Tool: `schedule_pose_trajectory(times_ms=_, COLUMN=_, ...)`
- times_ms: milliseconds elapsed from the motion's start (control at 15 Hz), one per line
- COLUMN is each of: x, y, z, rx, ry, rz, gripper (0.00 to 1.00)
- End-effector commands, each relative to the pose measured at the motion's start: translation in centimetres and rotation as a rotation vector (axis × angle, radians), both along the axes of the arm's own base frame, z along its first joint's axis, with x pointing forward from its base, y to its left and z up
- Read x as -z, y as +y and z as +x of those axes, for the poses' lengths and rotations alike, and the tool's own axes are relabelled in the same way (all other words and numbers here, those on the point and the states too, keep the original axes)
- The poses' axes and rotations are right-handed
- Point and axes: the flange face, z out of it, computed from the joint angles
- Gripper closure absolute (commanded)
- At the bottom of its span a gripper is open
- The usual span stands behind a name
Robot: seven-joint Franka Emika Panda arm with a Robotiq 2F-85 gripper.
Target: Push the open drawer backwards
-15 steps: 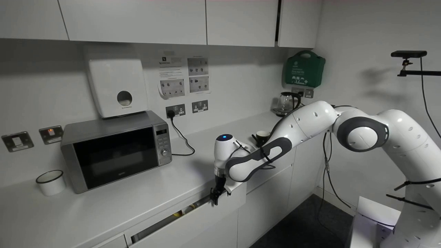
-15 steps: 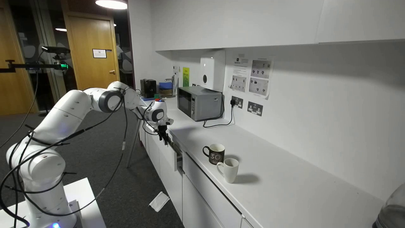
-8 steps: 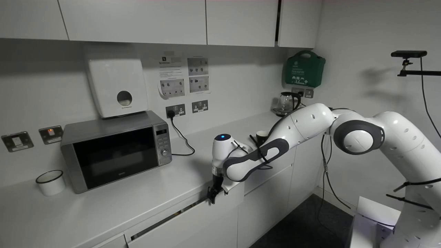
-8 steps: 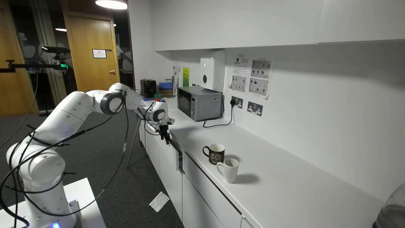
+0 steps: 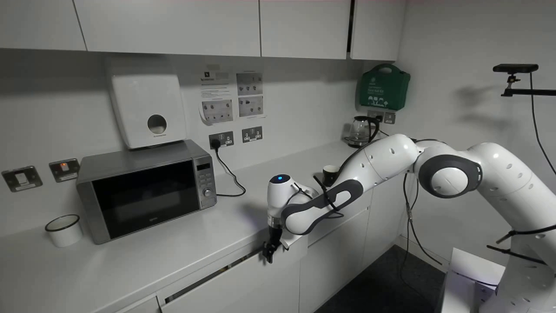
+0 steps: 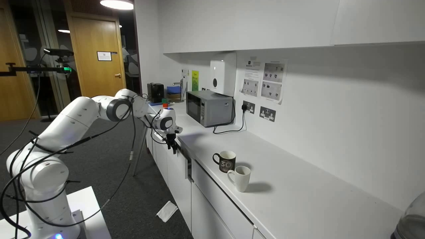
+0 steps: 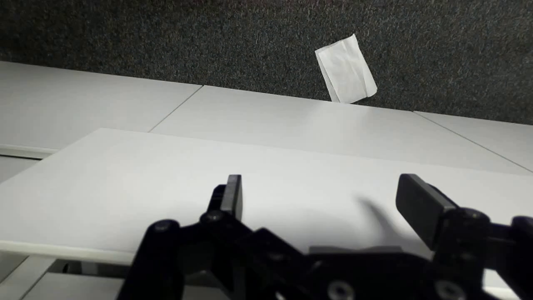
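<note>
The drawer (image 5: 256, 280) is a wide white front panel under the worktop, standing out slightly with a narrow dark gap along its top edge. It also shows in an exterior view (image 6: 181, 164), its end standing a little proud of the neighbouring front. In the wrist view the drawer's front panel (image 7: 175, 166) fills the middle. My gripper (image 5: 268, 255) points down at the drawer's top edge, towards its far right in that exterior view. The gripper (image 7: 320, 187) is open, its pads (image 7: 418, 204) wide apart with nothing between them. Whether it touches the panel I cannot tell.
The worktop (image 5: 234, 217) edge runs just above the drawer. A microwave (image 5: 147, 191) and a white mug (image 5: 64, 231) stand on it. A black mug (image 6: 226, 161) and a pale mug (image 6: 239, 179) stand further along. A white paper (image 7: 347, 71) lies on the floor.
The drawer has moved inward and its top gap has narrowed, mostly in the first half second. Since then the gripper and arm have sunk slightly; the drawer looks still.
</note>
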Motion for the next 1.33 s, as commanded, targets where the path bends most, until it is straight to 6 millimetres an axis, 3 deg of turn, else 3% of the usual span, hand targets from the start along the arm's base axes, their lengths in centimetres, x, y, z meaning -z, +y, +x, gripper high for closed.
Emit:
schedule_pose_trajectory(times_ms=0, x=1.5, y=0.5, z=-0.1, rx=-0.027, ry=0.033, rz=-0.024, gripper=0.0)
schedule_pose_trajectory(times_ms=400, x=3.1, y=0.8, z=0.2, rx=-0.031, ry=0.044, rz=-0.029, gripper=0.0)
schedule_pose_trajectory(times_ms=867, x=1.8, y=1.4, z=1.1, rx=0.059, ry=-0.106, rz=-0.129, gripper=0.0)
schedule_pose_trajectory(times_ms=1267, x=1.3, y=2.7, z=0.6, rx=0.118, ry=-0.204, rz=-0.22, gripper=0.0)
